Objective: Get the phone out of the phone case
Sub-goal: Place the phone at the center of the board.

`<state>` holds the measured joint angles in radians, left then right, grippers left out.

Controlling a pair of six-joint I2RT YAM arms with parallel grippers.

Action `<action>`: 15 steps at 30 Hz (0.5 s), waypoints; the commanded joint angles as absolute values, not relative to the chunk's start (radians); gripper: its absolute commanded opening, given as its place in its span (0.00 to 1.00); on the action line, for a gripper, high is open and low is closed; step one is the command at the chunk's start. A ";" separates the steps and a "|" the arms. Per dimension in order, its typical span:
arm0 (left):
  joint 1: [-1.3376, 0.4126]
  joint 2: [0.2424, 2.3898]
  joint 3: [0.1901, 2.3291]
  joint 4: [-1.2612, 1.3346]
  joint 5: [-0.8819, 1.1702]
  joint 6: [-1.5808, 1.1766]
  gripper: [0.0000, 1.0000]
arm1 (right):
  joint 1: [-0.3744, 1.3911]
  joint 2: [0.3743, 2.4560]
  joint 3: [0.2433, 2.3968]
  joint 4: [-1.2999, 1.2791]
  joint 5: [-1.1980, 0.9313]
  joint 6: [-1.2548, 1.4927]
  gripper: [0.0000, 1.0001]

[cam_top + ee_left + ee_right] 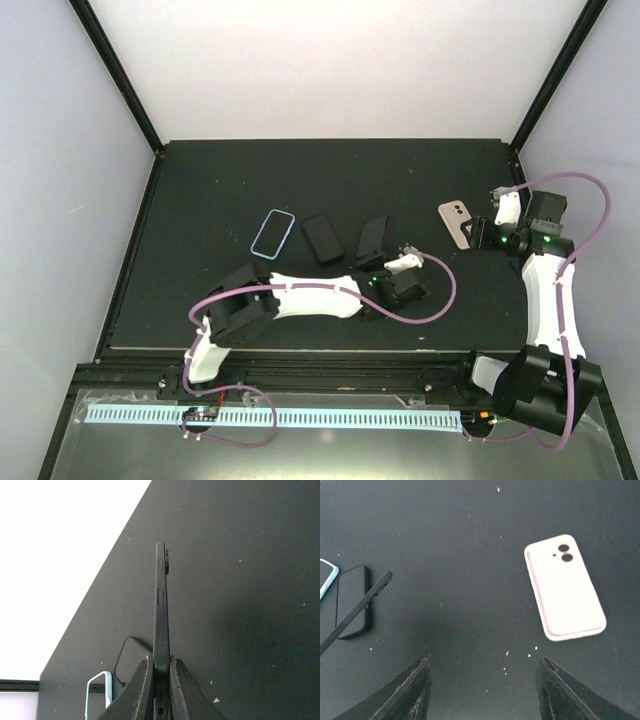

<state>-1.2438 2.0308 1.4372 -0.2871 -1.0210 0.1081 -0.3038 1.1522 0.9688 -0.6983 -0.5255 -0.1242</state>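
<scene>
Left gripper (160,662): clamped on black slab (161,605), held on edge.
Right gripper (484,664): fingers spread, holding nothing.
Phone case (272,233): pale blue, flat on table (400,180).

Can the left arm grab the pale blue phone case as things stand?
Probably not: the left claw is shut on a black phone held on edge. The pale blue phone case lies uncovered, but the claw is full.
</scene>
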 commanded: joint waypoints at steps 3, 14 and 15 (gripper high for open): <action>-1.241 2.163 1.588 -0.394 -1.089 0.159 0.02 | -0.314 1.097 0.887 -0.545 -0.511 -0.072 0.58; -1.246 2.351 1.773 -0.559 -0.984 0.060 0.13 | -0.328 1.101 0.878 -0.551 -0.540 -0.084 0.58; -1.246 2.354 1.773 -0.561 -0.970 0.048 0.14 | -0.328 1.102 0.877 -0.550 -0.540 -0.084 0.58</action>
<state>-1.2438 2.3253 1.7313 -0.4877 -1.0237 0.0963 -0.3218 1.1095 0.8783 -0.5842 -0.5289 -0.0872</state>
